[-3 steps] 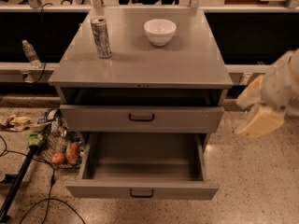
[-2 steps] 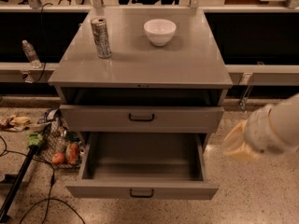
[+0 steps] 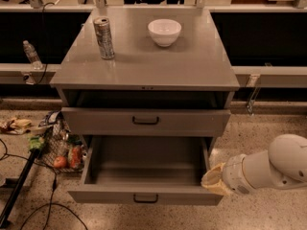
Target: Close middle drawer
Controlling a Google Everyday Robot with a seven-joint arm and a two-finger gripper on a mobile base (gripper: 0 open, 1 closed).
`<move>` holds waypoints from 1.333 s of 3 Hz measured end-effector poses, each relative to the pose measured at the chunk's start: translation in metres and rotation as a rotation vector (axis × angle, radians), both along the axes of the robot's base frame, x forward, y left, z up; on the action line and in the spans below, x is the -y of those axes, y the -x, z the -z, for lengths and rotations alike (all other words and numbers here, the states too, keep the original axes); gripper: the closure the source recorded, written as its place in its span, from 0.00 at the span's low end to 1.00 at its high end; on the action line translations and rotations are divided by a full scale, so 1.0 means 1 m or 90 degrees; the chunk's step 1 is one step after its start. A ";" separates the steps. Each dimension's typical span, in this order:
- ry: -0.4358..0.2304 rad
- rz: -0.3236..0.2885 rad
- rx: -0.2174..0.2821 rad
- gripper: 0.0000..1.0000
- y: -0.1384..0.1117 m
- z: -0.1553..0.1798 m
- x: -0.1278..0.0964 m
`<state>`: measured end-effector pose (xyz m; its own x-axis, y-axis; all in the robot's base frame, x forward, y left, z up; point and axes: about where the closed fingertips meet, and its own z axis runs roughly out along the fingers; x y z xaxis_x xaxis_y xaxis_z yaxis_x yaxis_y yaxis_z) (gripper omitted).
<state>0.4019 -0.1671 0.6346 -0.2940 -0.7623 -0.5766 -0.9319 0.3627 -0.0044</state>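
Note:
The middle drawer (image 3: pixel 144 194) is pulled far out of the grey cabinet. It is a deep, empty box with a flat front and a small black centre handle (image 3: pixel 145 199). Above it, the uppermost drawer front (image 3: pixel 145 121) stands slightly out. The lowest drawer is hidden under the open one. My gripper (image 3: pixel 213 180) is low on the right, at the end of a white arm (image 3: pixel 268 166). Its cream tip is right at the middle drawer's front right corner.
A metal can (image 3: pixel 104 37) and a white bowl (image 3: pixel 164 31) stand on the cabinet top (image 3: pixel 144 61). A wire basket with fruit (image 3: pixel 64 152), cables and a black pole (image 3: pixel 19 186) lie on the floor at the left. A plastic bottle (image 3: pixel 31 54) stands on the left ledge.
My arm has come down and to the left, from beside the cabinet's right side to the open drawer's front right corner. The drawers have not moved.

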 end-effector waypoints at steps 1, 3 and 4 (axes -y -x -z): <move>0.000 0.004 0.008 1.00 -0.001 -0.008 0.002; -0.070 0.062 0.018 1.00 0.025 0.096 0.003; -0.074 0.071 0.087 1.00 0.004 0.141 0.007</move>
